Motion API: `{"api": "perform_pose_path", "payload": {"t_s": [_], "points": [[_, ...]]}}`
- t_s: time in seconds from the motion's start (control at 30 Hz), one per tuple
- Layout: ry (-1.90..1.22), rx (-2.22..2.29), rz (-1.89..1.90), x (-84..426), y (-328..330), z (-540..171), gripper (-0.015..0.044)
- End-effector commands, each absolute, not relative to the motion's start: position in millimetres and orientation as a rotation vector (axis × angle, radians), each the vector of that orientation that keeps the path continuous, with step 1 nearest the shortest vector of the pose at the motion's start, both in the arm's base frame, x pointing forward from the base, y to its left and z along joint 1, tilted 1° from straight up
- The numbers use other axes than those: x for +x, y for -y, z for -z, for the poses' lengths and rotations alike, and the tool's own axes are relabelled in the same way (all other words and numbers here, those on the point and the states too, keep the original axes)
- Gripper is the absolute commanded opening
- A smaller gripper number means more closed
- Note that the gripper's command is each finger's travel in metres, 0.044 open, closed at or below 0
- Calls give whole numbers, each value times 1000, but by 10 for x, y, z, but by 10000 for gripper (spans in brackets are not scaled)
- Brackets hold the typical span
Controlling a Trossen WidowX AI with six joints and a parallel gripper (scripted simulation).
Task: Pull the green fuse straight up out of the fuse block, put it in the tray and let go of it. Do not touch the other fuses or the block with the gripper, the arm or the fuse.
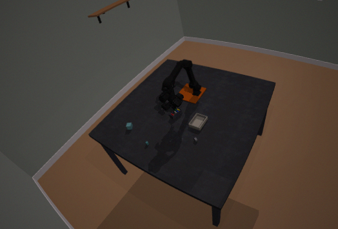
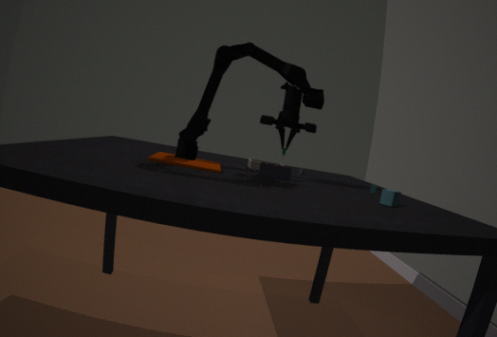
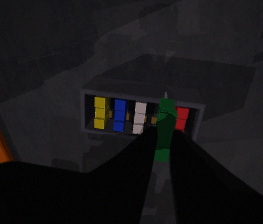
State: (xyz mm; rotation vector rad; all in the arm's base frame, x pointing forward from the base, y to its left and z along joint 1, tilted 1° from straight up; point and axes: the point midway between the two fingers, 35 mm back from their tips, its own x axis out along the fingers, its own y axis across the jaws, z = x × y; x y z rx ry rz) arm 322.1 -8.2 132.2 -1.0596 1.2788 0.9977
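Bright green plastic fuse (image 3: 164,125) pinched in matte black gripper (image 3: 161,150). Dark grey rectangular fuse block (image 3: 142,97) shows yellow fuse (image 3: 100,112), blue fuse (image 3: 119,115), white fuse (image 3: 139,117), red fuse (image 3: 182,119). Pale grey shallow tray (image 1: 198,121). Orange flat base plate (image 1: 193,93). Near-black mottled table top (image 1: 232,110). Two teal cubes (image 1: 129,125). Brown floor (image 1: 300,142), grey-green walls (image 1: 48,55).

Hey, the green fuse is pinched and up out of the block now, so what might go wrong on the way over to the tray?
1. The end effector grips the green fuse with the red fuse and white fuse close below; a sideways sweep without more height may clip them or the fuse block.
2. The grip is only at the fingertips, so the fuse could twist or slip loose.
3. The tray is small; an early release could miss it.
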Motion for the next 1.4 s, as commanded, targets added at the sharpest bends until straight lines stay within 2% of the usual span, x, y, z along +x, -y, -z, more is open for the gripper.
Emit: {"api": "perform_pose_path", "payload": {"t_s": [0.0, 0.5, 1.0, 1.37], "points": [[-1275, -1058, -1000, 3261, -133, -1331, 0], [-1270, -1051, -1006, 3239, -996, -1332, 0], [-1266, -1044, -1012, 2989, -1844, -1326, 0], [-1266, -1044, -1012, 2980, -1884, -1238, 0]]}}
